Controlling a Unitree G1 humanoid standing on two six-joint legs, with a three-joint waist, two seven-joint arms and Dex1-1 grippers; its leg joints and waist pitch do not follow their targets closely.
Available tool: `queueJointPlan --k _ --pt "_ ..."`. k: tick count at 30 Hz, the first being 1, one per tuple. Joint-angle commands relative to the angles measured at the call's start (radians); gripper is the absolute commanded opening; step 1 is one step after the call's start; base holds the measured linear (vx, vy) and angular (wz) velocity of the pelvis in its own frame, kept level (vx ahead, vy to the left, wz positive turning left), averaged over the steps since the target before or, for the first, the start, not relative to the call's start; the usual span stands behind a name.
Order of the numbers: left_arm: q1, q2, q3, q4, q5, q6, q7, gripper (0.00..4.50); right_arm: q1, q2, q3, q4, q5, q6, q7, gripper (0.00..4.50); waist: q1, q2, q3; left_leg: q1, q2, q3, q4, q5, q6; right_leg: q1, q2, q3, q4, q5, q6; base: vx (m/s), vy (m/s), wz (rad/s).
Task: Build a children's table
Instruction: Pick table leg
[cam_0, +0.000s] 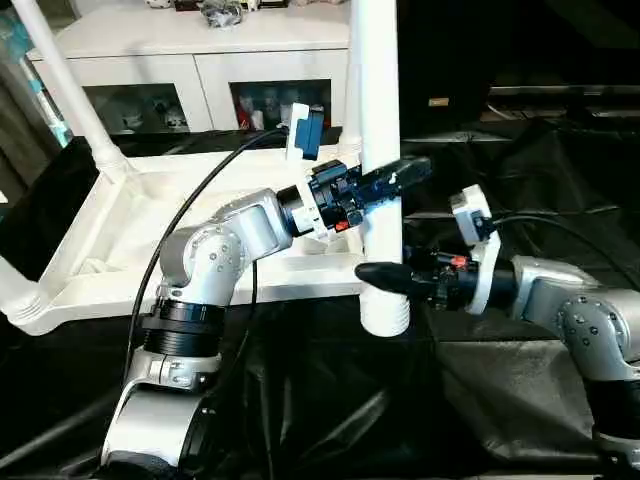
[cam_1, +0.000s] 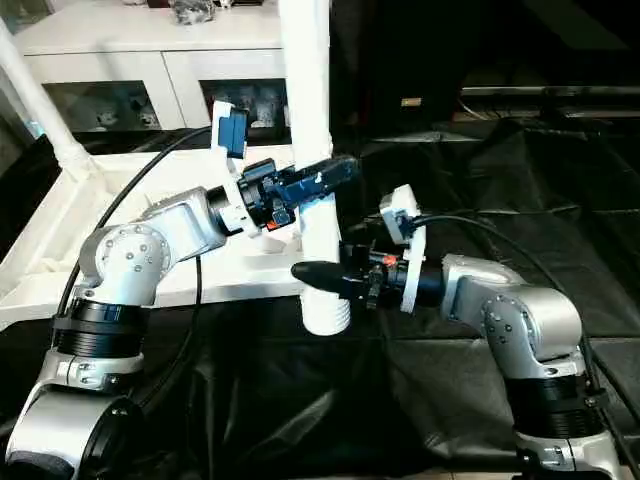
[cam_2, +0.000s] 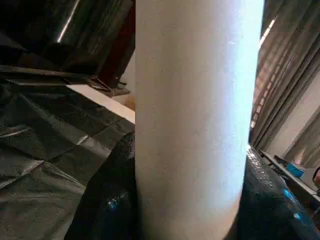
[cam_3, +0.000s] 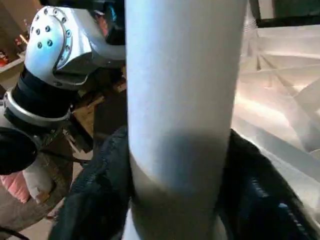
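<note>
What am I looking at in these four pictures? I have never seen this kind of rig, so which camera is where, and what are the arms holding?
This is a humanoid robot with two silver arms, each ending in two black jaws. The two wide pictures come from a pair of cameras on its head, looking down over its forearms. The two close-ups come from cameras on its wrists, looking along the jaws.

On the black cloth lies a small white table top, upside down with its ribbed underside up. Three legs already stand in its corners.

Both arms hold another white leg upright at the near corner. The left gripper clasps it higher up, the right gripper lower, near its ridged end. A white cabinet stands behind.
</note>
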Motion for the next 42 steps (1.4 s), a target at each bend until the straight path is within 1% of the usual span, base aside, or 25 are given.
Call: queueJointPlan --k 1,2,3,5,6,8,9,11,12,13,14,15,16,18,20,26,27,28,29,31,33,34,36,39,42 --pt "-0.007 0.002 0.002 -0.029 -0.021 0.001 -0.032 1.87 0.007 -0.01 0.019 0.009 -0.021 0.004 -0.025 2.09 0.002 -0.025 -0.078 0.027 0.044 -0.028 -0.066 -0.206 0.027 0.045 -0.051 0.033 -0.082 -0.376 -0.165 0.0 0.0 0.0" --pt "-0.007 0.002 0.002 -0.029 -0.02 0.001 -0.031 1.87 0.006 -0.009 0.018 0.009 -0.022 0.004 -0.026 2.02 0.002 -0.025 -0.078 0.027 0.044 -0.028 -0.066 -0.203 0.028 0.045 -0.05 0.034 -0.082 -0.371 -0.167 0.0 0.0 0.0" --pt "-0.007 0.001 0.006 -0.023 -0.011 0.001 -0.006 2.22 0.002 0.002 0.016 0.015 -0.031 -0.006 -0.043 1.99 0.002 -0.025 -0.079 0.026 0.044 -0.027 -0.066 -0.196 0.03 0.045 -0.05 0.034 -0.08 -0.358 -0.17 0.0 0.0 0.0" --pt "-0.01 -0.004 0.011 -0.011 0.004 -0.005 0.026 2.57 -0.003 0.012 0.013 0.023 -0.042 -0.016 -0.06 1.93 0.002 -0.024 -0.08 0.024 0.044 -0.027 -0.065 -0.184 0.032 0.045 -0.051 0.034 -0.077 -0.338 -0.178 0.0 0.0 0.0" --pt "-0.015 -0.016 0.018 0.013 0.044 -0.027 0.1 2.59 -0.011 0.036 0.011 0.037 -0.066 -0.04 -0.104 1.92 0.001 -0.023 -0.08 0.024 0.045 -0.027 -0.065 -0.185 0.029 0.044 -0.049 0.034 -0.077 -0.33 -0.181 0.0 0.0 0.0" --pt "-0.015 -0.019 0.014 0.018 0.069 -0.045 0.129 2.67 -0.014 0.046 0.012 0.042 -0.075 -0.05 -0.123 1.91 -0.002 -0.024 -0.08 0.024 0.045 -0.027 -0.065 -0.185 0.025 0.044 -0.049 0.033 -0.077 -0.329 -0.18 0.0 0.0 0.0" --pt "-0.015 -0.032 0.006 0.028 0.134 -0.085 0.22 2.91 -0.018 0.064 0.012 0.047 -0.089 -0.063 -0.154 1.91 -0.001 -0.024 -0.082 0.025 0.046 -0.028 -0.065 -0.181 0.026 0.046 -0.049 0.034 -0.078 -0.323 -0.175 0.0 0.0 0.0" --pt "-0.017 -0.046 0.011 0.038 0.167 -0.104 0.287 3.03 -0.019 0.076 0.013 0.049 -0.098 -0.073 -0.172 1.91 -0.002 -0.025 -0.082 0.023 0.043 -0.027 -0.064 -0.172 0.029 0.048 -0.049 0.034 -0.077 -0.311 -0.171 0.0 0.0 0.0" --pt "-0.019 -0.072 0.033 0.049 0.193 -0.114 0.384 3.08 -0.022 0.095 0.017 0.052 -0.111 -0.089 -0.197 1.91 -0.001 -0.024 -0.083 0.023 0.044 -0.027 -0.062 -0.166 0.031 0.048 -0.049 0.034 -0.076 -0.297 -0.174 0.0 0.0 0.0" --pt "-0.017 -0.078 0.035 0.05 0.204 -0.114 0.412 3.09 -0.023 0.101 0.019 0.054 -0.116 -0.095 -0.206 1.91 -0.003 -0.025 -0.084 0.022 0.044 -0.027 -0.062 -0.165 0.033 0.049 -0.048 0.034 -0.075 -0.29 -0.176 0.0 0.0 0.0" --pt "-0.017 -0.081 0.036 0.05 0.21 -0.115 0.429 3.09 -0.024 0.105 0.02 0.054 -0.118 -0.098 -0.211 1.91 -0.001 -0.025 -0.084 0.022 0.043 -0.027 -0.061 -0.161 0.036 0.049 -0.049 0.033 -0.075 -0.287 -0.178 0.0 0.0 0.0" --pt "-0.012 -0.101 0.042 0.047 0.234 -0.122 0.498 2.71 -0.031 0.12 0.025 0.063 -0.133 -0.111 -0.235 1.9 -0.001 -0.026 -0.085 0.02 0.044 -0.027 -0.061 -0.15 0.045 0.049 -0.048 0.033 -0.073 -0.276 -0.18 0.0 0.0 0.0" --pt "-0.011 -0.106 0.045 0.046 0.235 -0.121 0.509 2.71 -0.033 0.123 0.026 0.064 -0.136 -0.113 -0.238 1.9 -0.001 -0.029 -0.084 0.019 0.044 -0.027 -0.062 -0.149 0.047 0.049 -0.048 0.032 -0.074 -0.277 -0.179 0.0 0.0 0.0" --pt "-0.007 -0.126 0.058 0.046 0.236 -0.127 0.543 2.56 -0.038 0.131 0.031 0.069 -0.147 -0.121 -0.249 1.9 0.001 -0.028 -0.085 0.019 0.043 -0.026 -0.059 -0.143 0.051 0.049 -0.049 0.032 -0.074 -0.277 -0.18 0.0 0.0 0.0" --pt "-0.006 -0.148 0.073 0.055 0.225 -0.143 0.554 2.3 -0.044 0.138 0.041 0.07 -0.156 -0.127 -0.251 1.9 0.001 -0.03 -0.085 0.018 0.042 -0.025 -0.058 -0.14 0.058 0.048 -0.049 0.032 -0.076 -0.282 -0.179 0.0 0.0 0.0" --pt "-0.022 -0.166 0.111 0.068 0.209 -0.172 0.595 1.9 -0.053 0.145 0.05 0.07 -0.171 -0.137 -0.262 1.9 0.002 -0.027 -0.084 0.019 0.042 -0.026 -0.059 -0.148 0.063 0.047 -0.048 0.031 -0.078 -0.29 -0.175 0.0 0.0 0.0" --pt "-0.025 -0.165 0.115 0.071 0.207 -0.179 0.594 1.9 -0.054 0.145 0.053 0.07 -0.179 -0.144 -0.267 1.9 0.001 -0.027 -0.084 0.019 0.043 -0.027 -0.06 -0.15 0.062 0.047 -0.047 0.03 -0.077 -0.294 -0.174 0.0 0.0 0.0" --pt "-0.027 -0.16 0.114 0.072 0.204 -0.181 0.584 1.87 -0.057 0.144 0.058 0.073 -0.193 -0.155 -0.273 1.9 0.002 -0.021 -0.083 0.02 0.043 -0.028 -0.06 -0.156 0.059 0.046 -0.047 0.03 -0.078 -0.3 -0.173 0.0 0.0 0.0" --pt "-0.026 -0.153 0.107 0.07 0.202 -0.181 0.563 1.87 -0.058 0.146 0.054 0.077 -0.187 -0.153 -0.269 1.9 -0.001 -0.025 -0.082 0.02 0.042 -0.027 -0.06 -0.165 0.054 0.046 -0.046 0.03 -0.08 -0.307 -0.169 0.0 0.0 0.0" --pt "-0.021 -0.134 0.082 0.054 0.194 -0.17 0.492 1.84 -0.058 0.143 0.035 0.073 -0.136 -0.115 -0.228 2.46 0.001 -0.025 -0.082 0.021 0.042 -0.027 -0.062 -0.172 0.055 0.046 -0.048 0.031 -0.082 -0.319 -0.164 0.0 0.0 0.0" --pt "-0.011 -0.105 0.044 0.025 0.185 -0.146 0.405 1.84 -0.054 0.117 0.032 0.053 -0.104 -0.086 -0.182 2.6 0.003 -0.023 -0.083 0.023 0.044 -0.029 -0.063 -0.174 0.056 0.047 -0.048 0.031 -0.078 -0.31 -0.167 0.0 0.0 0.0" --pt "-0.005 -0.086 0.018 0.009 0.181 -0.137 0.354 1.84 -0.05 0.098 0.037 0.042 -0.102 -0.082 -0.16 2.6 0.002 -0.022 -0.082 0.023 0.045 -0.029 -0.064 -0.174 0.057 0.046 -0.048 0.032 -0.078 -0.305 -0.169 0.0 0.0 0.0" --pt "0.005 -0.052 -0.024 -0.01 0.172 -0.114 0.278 1.84 -0.041 0.06 0.051 0.028 -0.106 -0.087 -0.12 2.88 0.006 -0.022 -0.082 0.024 0.047 -0.028 -0.064 -0.172 0.054 0.045 -0.049 0.034 -0.074 -0.292 -0.173 0.0 0.0 0.0" --pt "0.02 -0.01 -0.069 -0.035 0.137 -0.096 0.147 1.84 -0.034 0.007 0.054 0.016 -0.087 -0.061 -0.058 2.98 0.005 -0.023 -0.082 0.023 0.046 -0.026 -0.063 -0.16 0.056 0.047 -0.05 0.035 -0.07 -0.278 -0.187 0.0 0.0 0.0" --pt "0.023 0.013 -0.079 -0.051 0.101 -0.09 0.042 1.84 -0.028 -0.038 0.054 0.005 -0.06 -0.028 -0.005 2.98 0.006 -0.023 -0.083 0.021 0.046 -0.026 -0.062 -0.154 0.061 0.05 -0.051 0.035 -0.069 -0.271 -0.2 0.0 0.0 0.0"
